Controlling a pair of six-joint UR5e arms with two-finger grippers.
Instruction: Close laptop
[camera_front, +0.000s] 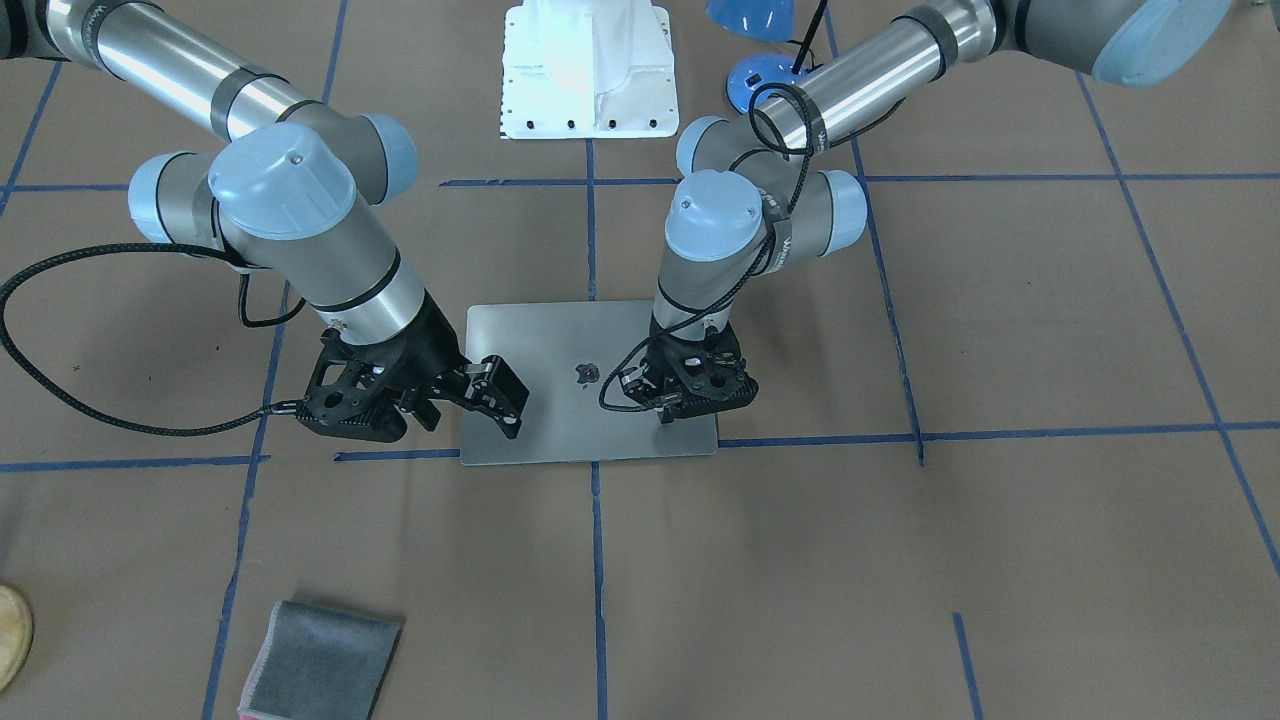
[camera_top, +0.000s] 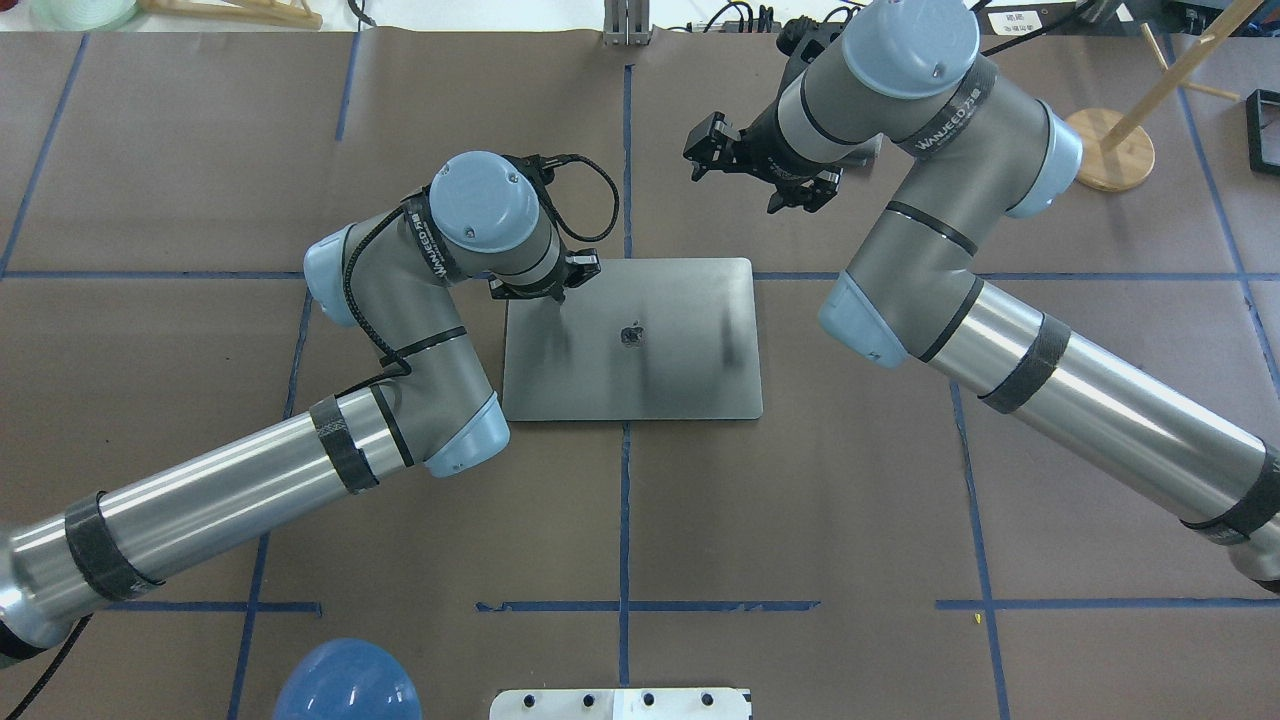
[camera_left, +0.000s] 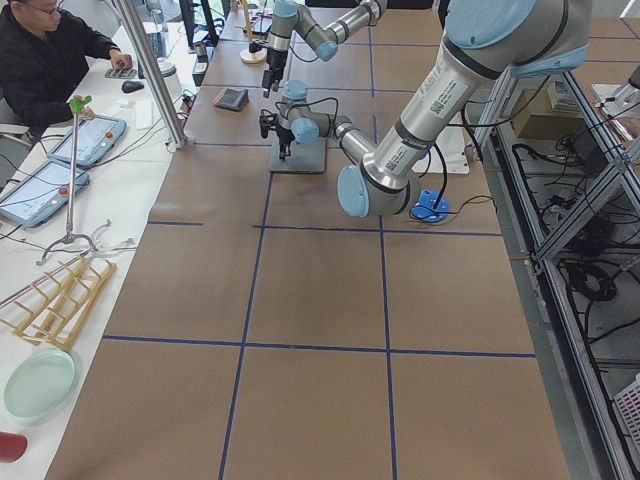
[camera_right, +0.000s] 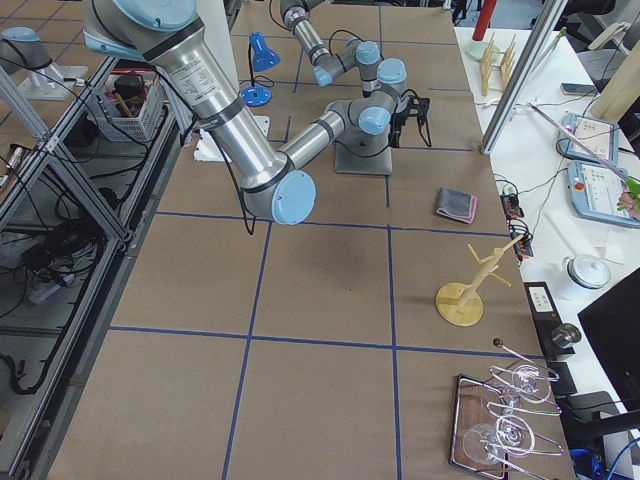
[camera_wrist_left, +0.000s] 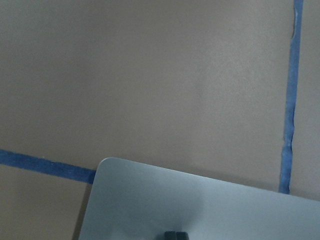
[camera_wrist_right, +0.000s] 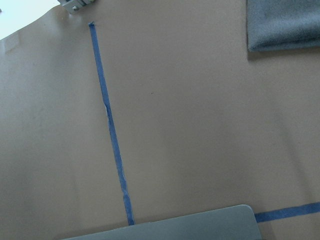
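Left gripper (camera_front: 665, 413), fingers together, touches the laptop (camera_front: 560, 420) right under it. Lid looks closed. Right gripper (camera_front: 472, 412) hangs, fingers apart. Next, you lift both away.

Left arm (camera_top: 230, 500) and right arm (camera_top: 1100, 410): brushed-silver tubes, grey joints, pale-blue caps (camera_top: 485, 200), black WANJEED straps (camera_top: 948, 112), braided cables (camera_front: 100, 425). Left claw (camera_front: 665, 415) and right claw (camera_front: 505, 398) are black.

Grey laptop (camera_front: 570, 420), folded cloth (camera_front: 320, 665) on table (camera_front: 1000, 550)

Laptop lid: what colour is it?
The laptop lid is plain grey metal with a dark logo; best in the overhead exterior view.
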